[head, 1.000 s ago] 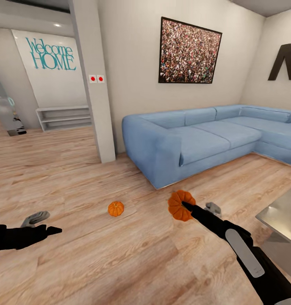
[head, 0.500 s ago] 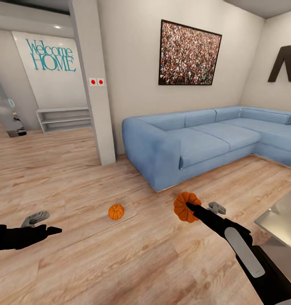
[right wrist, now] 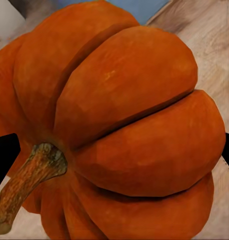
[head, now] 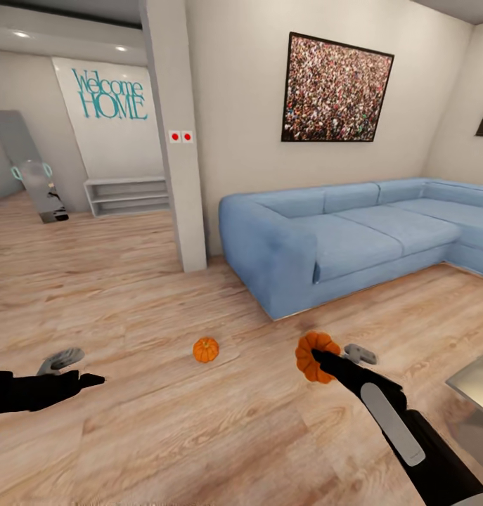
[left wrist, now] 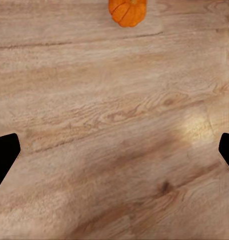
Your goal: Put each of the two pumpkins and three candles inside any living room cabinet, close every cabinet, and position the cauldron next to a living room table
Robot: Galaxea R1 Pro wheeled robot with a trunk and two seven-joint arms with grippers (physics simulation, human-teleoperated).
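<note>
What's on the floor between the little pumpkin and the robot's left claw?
Nothing. In the head view, only bare light wood floor lies between the small orange ribbed pumpkin on the floor and the black left gripper.

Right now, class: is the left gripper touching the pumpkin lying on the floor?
Apart. In the head view, bare floor separates the left gripper from the pumpkin; the left wrist view shows the same.

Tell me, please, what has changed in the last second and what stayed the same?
Mostly the camera moved: the whole view slid right, so the sofa and painting only seem shifted. The right claw keeps holding one pumpkin, as before. The other pumpkin still lies on the floor, and the left claw stays open and empty.
</note>
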